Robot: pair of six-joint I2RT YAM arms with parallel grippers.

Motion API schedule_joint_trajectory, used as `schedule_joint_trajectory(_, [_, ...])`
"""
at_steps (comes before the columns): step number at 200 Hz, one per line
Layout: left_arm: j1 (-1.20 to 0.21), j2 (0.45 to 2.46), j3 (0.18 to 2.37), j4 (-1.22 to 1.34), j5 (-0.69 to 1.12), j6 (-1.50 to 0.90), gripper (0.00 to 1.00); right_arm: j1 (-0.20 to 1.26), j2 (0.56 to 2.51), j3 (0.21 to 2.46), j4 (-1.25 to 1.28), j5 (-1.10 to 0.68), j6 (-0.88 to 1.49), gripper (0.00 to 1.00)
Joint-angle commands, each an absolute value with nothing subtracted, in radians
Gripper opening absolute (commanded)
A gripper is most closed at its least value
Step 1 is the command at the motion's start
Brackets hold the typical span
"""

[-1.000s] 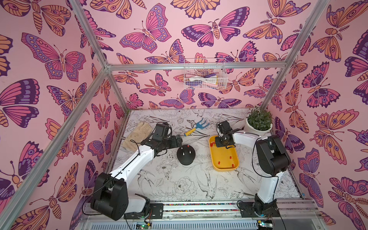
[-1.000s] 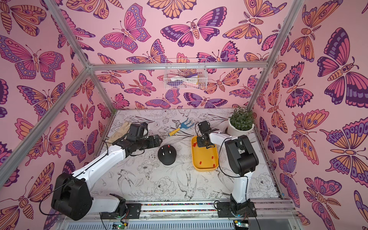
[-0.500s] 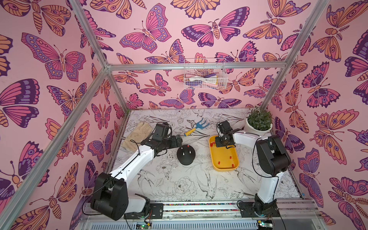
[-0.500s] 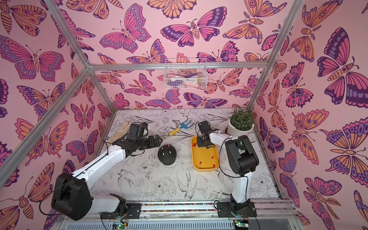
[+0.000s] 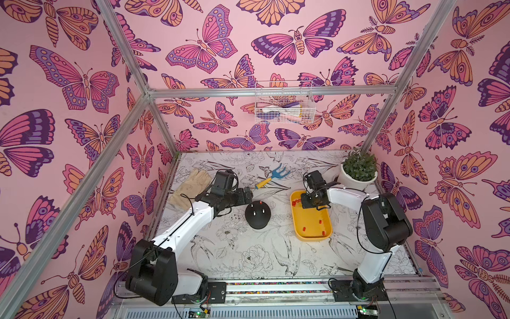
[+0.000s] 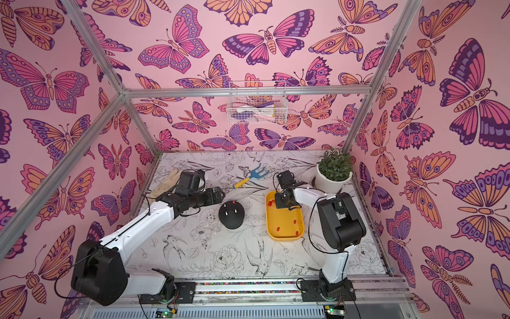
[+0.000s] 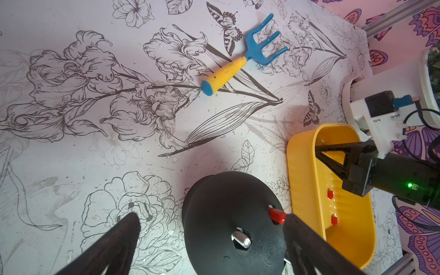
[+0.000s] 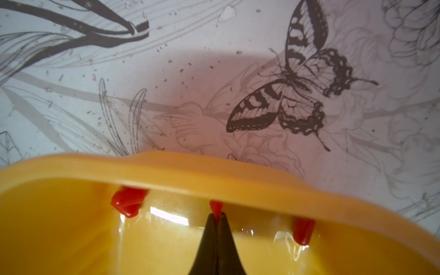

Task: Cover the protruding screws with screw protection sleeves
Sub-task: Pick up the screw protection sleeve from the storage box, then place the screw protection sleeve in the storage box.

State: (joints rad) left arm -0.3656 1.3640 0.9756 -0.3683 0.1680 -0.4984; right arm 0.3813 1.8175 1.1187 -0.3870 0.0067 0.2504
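A black dome [image 5: 258,215] stands mid-table. One of its protruding screws wears a red sleeve [image 7: 277,215]; a bare silvery screw [image 7: 240,238] sticks up beside it, and in both top views two bare studs show. My left gripper [image 7: 212,223] is open, with one finger on either side of the dome in the left wrist view. My right gripper [image 8: 217,217] is down in the far end of the yellow tray [image 5: 299,234], shut on the tip of a screw protection sleeve [image 8: 216,208]. Other loose sleeves [image 8: 127,202] lie beside it and further down the tray [image 5: 320,221].
A blue rake with a yellow handle [image 5: 273,176] lies behind the dome. A tan glove [image 5: 190,185] lies at the far left and a potted plant [image 5: 358,171] stands in the far right corner. A wire basket [image 5: 283,103] hangs on the back wall.
The right gripper's jaws have drawn fully together at the tray's far end. The left arm has not moved.
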Motion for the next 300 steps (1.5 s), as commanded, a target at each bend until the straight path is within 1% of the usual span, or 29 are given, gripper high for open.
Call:
schedule_joint_trajectory(1, [-0.359, 1.356, 0.976, -0.380, 0.178, -0.489, 0.96, 0.377, 1.782, 1.110, -0.417, -0.003, 0.269, 0.01])
schedule_joint_trajectory(53, [-0.359, 1.356, 0.976, -0.381, 0.181, -0.489, 0.96, 0.379, 1.721, 1.067, -0.454, -0.008, 0.294, 0.01])
schedule_joint_trajectory(97, [-0.360, 1.353, 0.976, -0.380, 0.184, -0.492, 0.96, 0.385, 1.616, 1.002, -0.510, -0.026, 0.367, 0.01])
schedule_joint_trajectory(124, [-0.360, 1.353, 0.974, -0.377, 0.191, -0.495, 0.96, 0.393, 1.591, 0.981, -0.534, -0.036, 0.408, 0.01])
schedule_joint_trajectory(190, [-0.364, 1.352, 0.971, -0.376, 0.192, -0.497, 0.96, 0.416, 1.637, 0.946, -0.517, -0.059, 0.475, 0.01])
schedule_joint_trajectory(300, [-0.364, 1.355, 0.974, -0.376, 0.192, -0.497, 0.96, 0.416, 1.682, 0.954, -0.520, -0.046, 0.470, 0.04])
